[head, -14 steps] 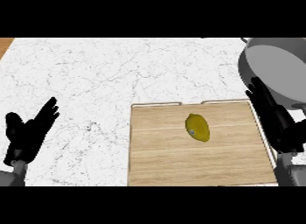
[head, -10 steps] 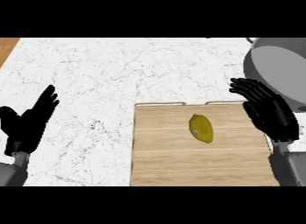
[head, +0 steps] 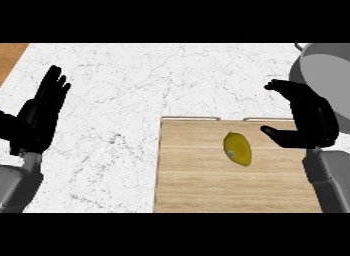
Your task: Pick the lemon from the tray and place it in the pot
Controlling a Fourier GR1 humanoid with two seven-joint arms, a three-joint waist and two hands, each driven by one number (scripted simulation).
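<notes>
The lemon (head: 237, 148) lies on the wooden tray (head: 200, 185), long axis running roughly away from the robot, a little right of the tray's middle and untouched. The right hand (head: 307, 117) hangs just to its right, over the tray's right edge, released: fingers spread and slightly bent, thumb pointing in toward the fruit, nothing in it. The pot (head: 333, 80) sits beyond that hand at the tabletop's (head: 134, 85) far right, its rim partly behind the hand. The left hand (head: 39, 112) rests open at the left edge, fingers up.

The step in hand looks like the reach for the lemon. To do it well, the right hand should move left and down until the fruit sits between thumb and fingers, closing across the lemon's narrow width rather than its ends, since a rounded fruit may roll if nudged from one side. After lifting clear of the tray, the path to the pot is short; the lemon should clear the rim before release.
</notes>
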